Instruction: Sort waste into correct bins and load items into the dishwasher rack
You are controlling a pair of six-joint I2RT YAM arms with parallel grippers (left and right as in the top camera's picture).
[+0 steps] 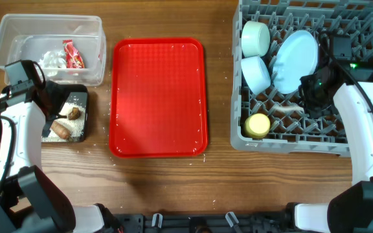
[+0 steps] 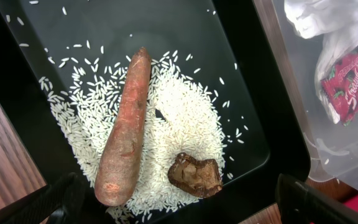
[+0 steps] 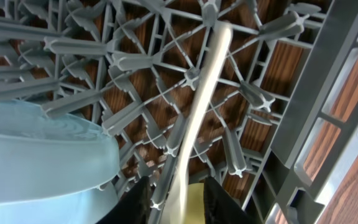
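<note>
The white plastic spoon (image 3: 204, 99) is falling toward the pegs of the dishwasher rack (image 1: 290, 144) at the table's 3 o'clock, at 6 o'clock from the pale blue plate (image 1: 296, 61), with both bowls (image 1: 256, 37) and the yellow cup (image 1: 259, 125) racked alongside. The right arm's fingers (image 3: 135, 202) sit narrowly either side of the spoon's near end, opening to let it go. At 9 o'clock the left arm's fingers (image 2: 48, 202) hang wide and empty over the black tray (image 2: 166, 37), which holds rice crumbs (image 2: 185, 118), the carrot-shaped piece (image 2: 126, 130) and the brown lump (image 2: 196, 175). Wrapper (image 1: 73, 55) and tissue (image 1: 50, 59) sit in the clear tub (image 1: 5, 39). Loading looks nearly complete; the next move likely calls for lifting straight up, clear of pegs and plate.
</note>
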